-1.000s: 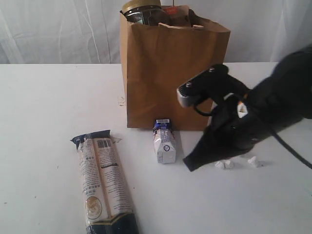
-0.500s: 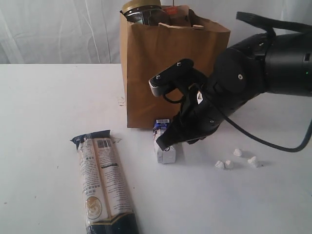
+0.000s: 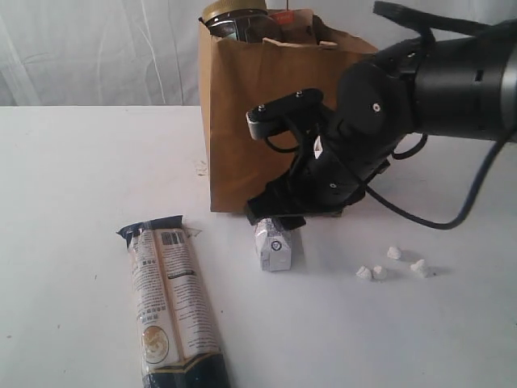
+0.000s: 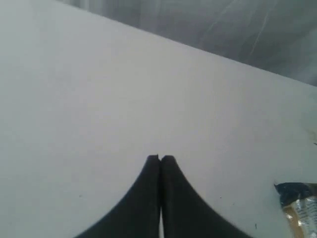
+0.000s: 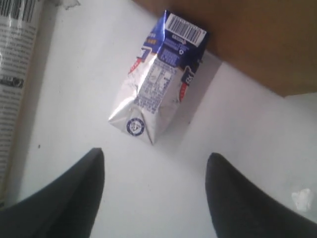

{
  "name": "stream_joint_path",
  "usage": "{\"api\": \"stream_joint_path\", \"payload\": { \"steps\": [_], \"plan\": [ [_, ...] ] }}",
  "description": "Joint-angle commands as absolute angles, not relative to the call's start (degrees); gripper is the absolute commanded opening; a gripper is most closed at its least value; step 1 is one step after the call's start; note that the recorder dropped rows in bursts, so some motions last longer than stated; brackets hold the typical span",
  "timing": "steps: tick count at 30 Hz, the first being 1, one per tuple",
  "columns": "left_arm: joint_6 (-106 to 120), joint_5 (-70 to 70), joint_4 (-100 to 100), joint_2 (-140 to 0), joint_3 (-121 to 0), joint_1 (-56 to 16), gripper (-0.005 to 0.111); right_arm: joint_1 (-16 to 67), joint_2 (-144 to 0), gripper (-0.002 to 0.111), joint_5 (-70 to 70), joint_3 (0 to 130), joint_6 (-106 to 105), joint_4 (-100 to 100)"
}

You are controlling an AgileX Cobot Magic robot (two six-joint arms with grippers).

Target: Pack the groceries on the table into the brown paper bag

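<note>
since a second ago, right gripper [image 5: 154,157] is moved in from the side and held above small blue-white carton [image 5: 156,96], fingers now spread wide. the carton is laid on table [image 3: 73,162], just beside the foot of brown paper bag [image 3: 242,121]. left gripper [image 4: 160,159] fingers are pressed together.

Bright, even lighting, soft shadows; wrist views slightly blurred.

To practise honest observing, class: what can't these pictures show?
Exterior view: brown paper bag wall hides most contents beneath the yellow-lidded jar.
Exterior view: right pincer covers the small carton at one end.
Exterior view: long packet, lower end cut by frame edge.
Right wrist view: carton print too small to read.
</note>
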State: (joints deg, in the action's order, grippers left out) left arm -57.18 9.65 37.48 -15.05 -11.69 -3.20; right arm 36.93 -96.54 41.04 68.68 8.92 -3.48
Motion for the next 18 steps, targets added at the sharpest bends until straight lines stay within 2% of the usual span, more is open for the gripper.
{"api": "stream_joint_path", "payload": {
  "steps": [1, 9, 18],
  "plan": [
    [-56.3, -6.4, 46.5, -14.7, -6.1, -2.9, 0.0, 36.4, -100.5, 0.057, 40.1, 70.9, 11.5, -3.3],
    [-64.9, 7.4, 43.4, -14.7, -5.7, -2.9, 0.0, 36.4, -101.5, 0.057, 38.2, 70.9, 11.8, -3.3],
    [-65.7, 8.4, 48.8, -14.7, -5.7, -2.9, 0.0, 36.2, -105.0, 0.057, 35.5, 72.9, 10.2, -3.0]
  ]
}}
